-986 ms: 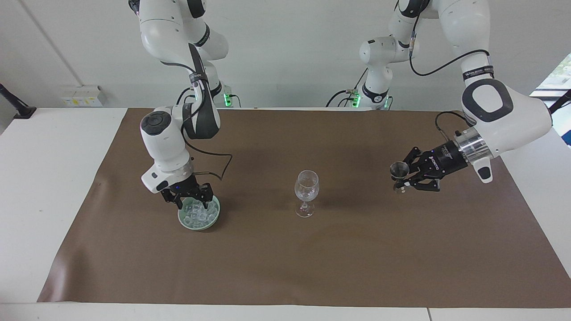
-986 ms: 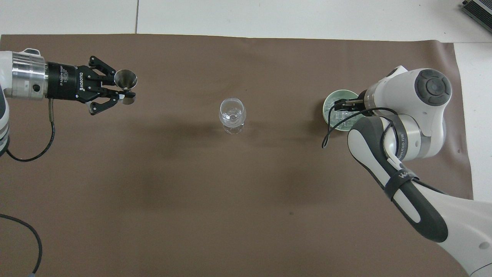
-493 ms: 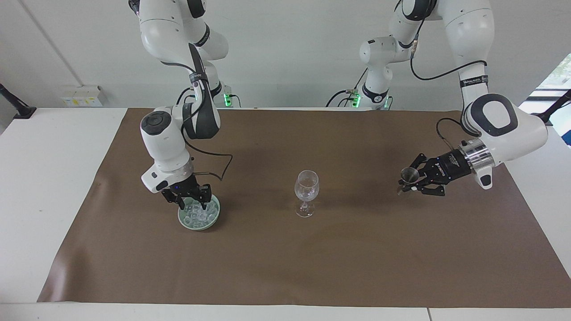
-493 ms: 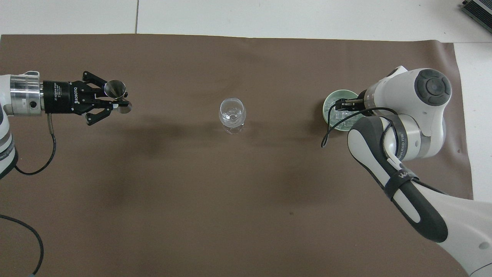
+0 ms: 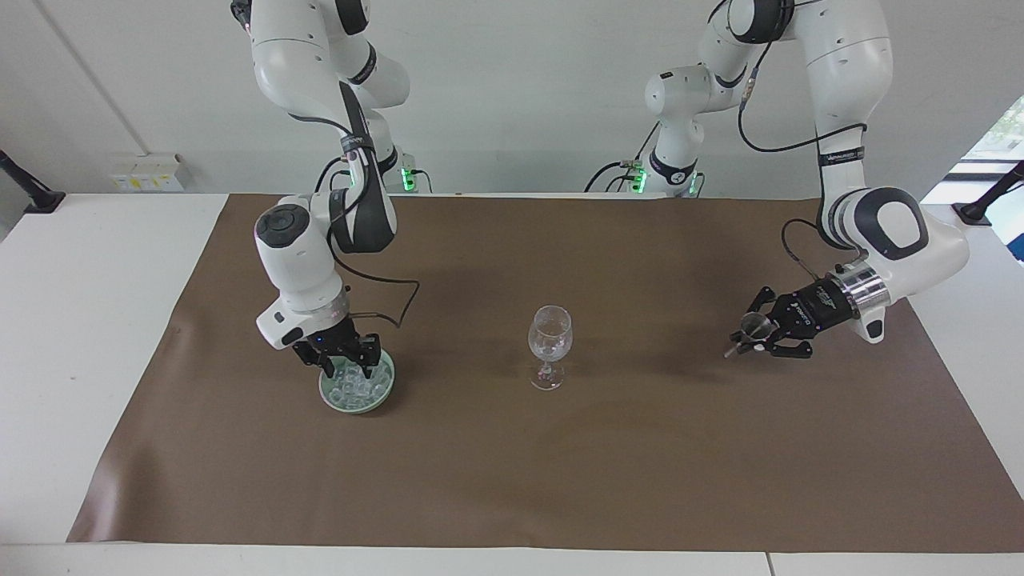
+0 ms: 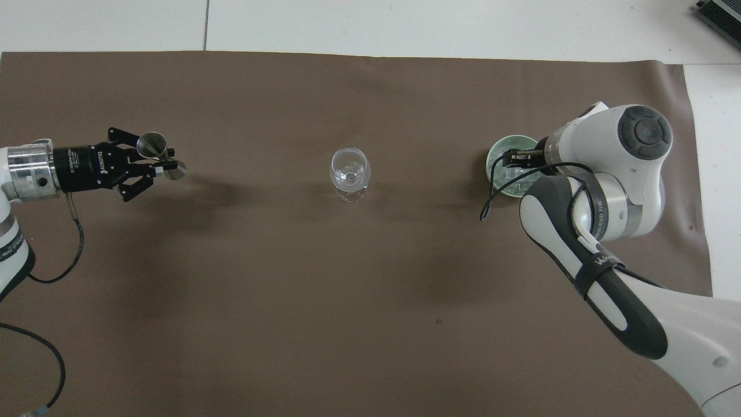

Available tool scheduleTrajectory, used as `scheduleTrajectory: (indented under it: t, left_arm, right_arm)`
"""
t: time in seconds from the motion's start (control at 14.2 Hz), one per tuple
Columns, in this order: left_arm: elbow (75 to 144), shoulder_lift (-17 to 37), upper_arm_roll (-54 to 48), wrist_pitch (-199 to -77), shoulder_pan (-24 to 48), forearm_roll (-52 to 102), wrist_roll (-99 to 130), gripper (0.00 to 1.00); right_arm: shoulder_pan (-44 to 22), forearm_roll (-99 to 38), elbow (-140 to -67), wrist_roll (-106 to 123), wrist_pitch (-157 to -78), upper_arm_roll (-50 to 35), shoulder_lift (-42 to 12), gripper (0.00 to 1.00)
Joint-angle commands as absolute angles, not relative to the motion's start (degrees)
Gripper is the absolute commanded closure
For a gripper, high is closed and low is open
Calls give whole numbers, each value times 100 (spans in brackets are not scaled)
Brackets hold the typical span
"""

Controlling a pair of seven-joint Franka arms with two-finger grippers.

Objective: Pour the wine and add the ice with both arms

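Observation:
A clear wine glass [image 5: 550, 340] [image 6: 349, 171] stands upright mid-mat. My right gripper [image 5: 346, 370] [image 6: 517, 162] points down into a pale green dish [image 5: 352, 405] [image 6: 509, 140], its fingers apart with their tips among the ice [image 5: 358, 387] [image 6: 515, 180]. Whether a cube is pinched between them is hidden. My left gripper [image 5: 748, 334] [image 6: 165, 162] hangs low over the mat toward the left arm's end, shut on a small metal jigger [image 5: 752, 325] [image 6: 151, 143] that lies tilted. No wine shows in either view.
A brown mat [image 5: 560, 480] [image 6: 289, 289] covers most of the white table [image 5: 88, 320]. The right arm's elbow and cable [image 6: 579, 231] hang over the mat beside the dish. A dark device [image 6: 721, 14] sits at the table's corner.
The left gripper has sunk and drawn back toward its own end of the table, carrying the jigger. The right gripper stays in the dish, its fingers a little closer together.

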State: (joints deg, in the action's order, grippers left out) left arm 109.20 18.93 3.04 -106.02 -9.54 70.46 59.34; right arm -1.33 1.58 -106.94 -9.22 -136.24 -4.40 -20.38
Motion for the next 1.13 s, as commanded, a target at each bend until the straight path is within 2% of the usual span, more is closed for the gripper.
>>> scheduleTrajectory:
  t: [0.0,0.14,0.28,0.56,0.7,0.92,0.99,1.06]
  left_arm:
    - [11109,2030,553,-10258,-1055,7540,5355,100]
    - [11144,2135,589,-10248,-1072,7733,5309,100]
    - [11555,2171,711,-10204,-1116,8258,5012,100]
    - [11768,2188,729,-10230,-1116,8402,4861,100]
    - [11856,2188,729,-10266,-1107,8402,4677,100]
    - [11856,2232,765,-10301,-1116,8394,4255,100]
    - [11856,2241,773,-10309,-1116,8402,4245,100]
    - [11856,2241,773,-10353,-1116,8394,4245,100]
  right_arm:
    - [-141,290,-10626,-1116,-13702,-448,-2136,36]
    - [-149,290,-10626,-1142,-13693,-457,-2136,44]
    - [-149,290,-10617,-1221,-13676,-448,-2127,52]
    - [-202,290,-10626,-1239,-13658,-448,-2136,54]
    - [-202,299,-10617,-1231,-13649,-448,-2127,60]
    - [-211,299,-10626,-1239,-13597,-448,-2127,86]
    - [-211,299,-10626,-1239,-13579,-440,-2127,100]
    - [-211,299,-10626,-1239,-13562,-439,-2127,100]
